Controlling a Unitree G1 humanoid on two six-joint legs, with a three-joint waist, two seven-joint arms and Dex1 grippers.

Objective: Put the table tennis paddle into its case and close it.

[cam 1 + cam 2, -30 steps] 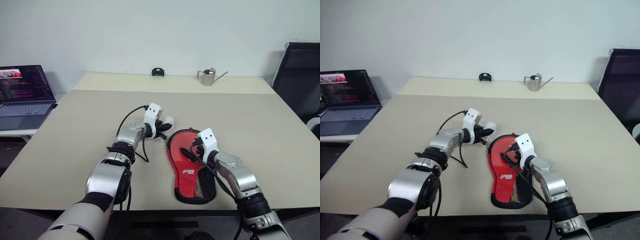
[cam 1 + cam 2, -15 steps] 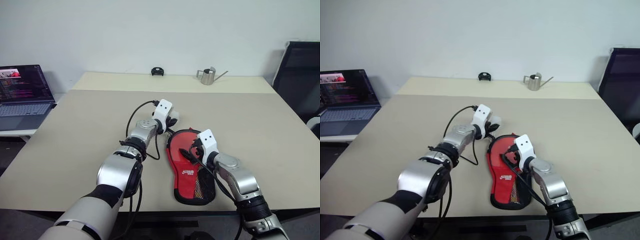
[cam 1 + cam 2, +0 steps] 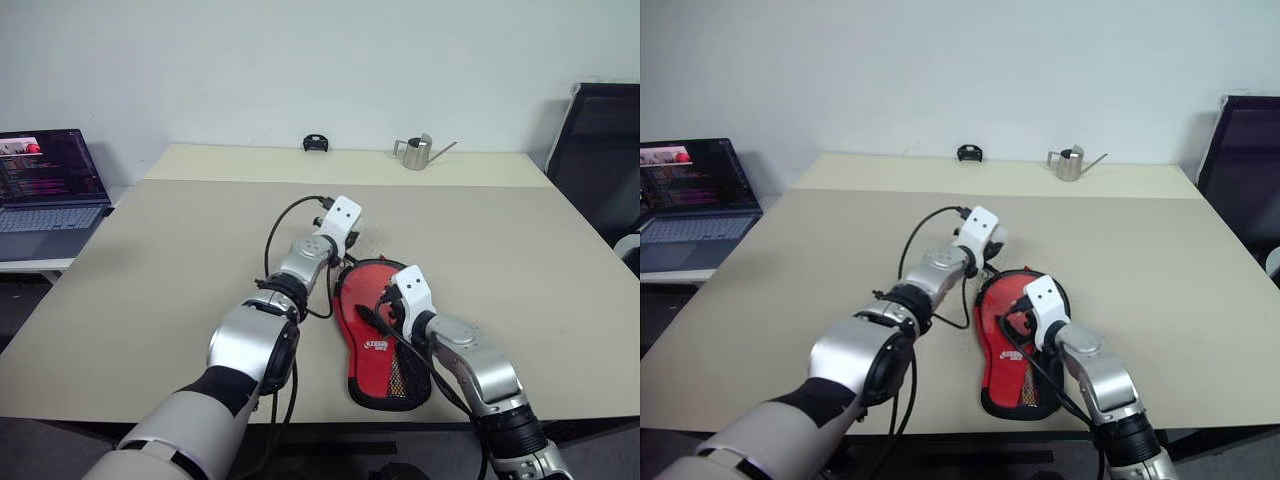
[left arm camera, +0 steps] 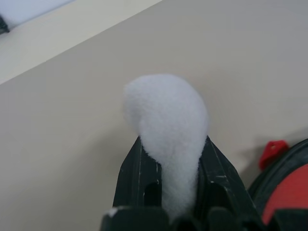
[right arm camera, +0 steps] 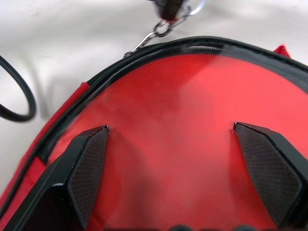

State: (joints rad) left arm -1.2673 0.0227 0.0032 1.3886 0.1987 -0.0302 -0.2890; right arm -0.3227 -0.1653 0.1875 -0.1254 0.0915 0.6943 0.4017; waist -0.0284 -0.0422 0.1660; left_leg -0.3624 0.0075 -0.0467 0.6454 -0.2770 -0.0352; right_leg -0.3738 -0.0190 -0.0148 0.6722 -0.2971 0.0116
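The case (image 3: 372, 345) lies red side up on the table, its round end away from me and its black mesh pocket (image 3: 405, 375) toward me. My left gripper (image 4: 173, 149) is shut on the white ball charm (image 4: 168, 110), just beyond the case's far rim (image 4: 284, 192). A metal clasp (image 5: 161, 29) hangs at that rim. My right gripper (image 5: 178, 159) stands open over the case's red face (image 5: 178, 96), one finger (image 5: 89, 163) on each side. The table tennis paddle is hidden.
The beige table (image 3: 150, 260) stretches wide on every side. A small metal watering can (image 3: 415, 152) and a black object (image 3: 316, 143) stand at its far edge. A laptop (image 3: 50, 190) sits off to the left, a black chair (image 3: 600, 160) to the right.
My left gripper has carried the white ball charm to the right and slightly farther away, around the case's far rim, rolling as it went. The right gripper has stayed over the red face.
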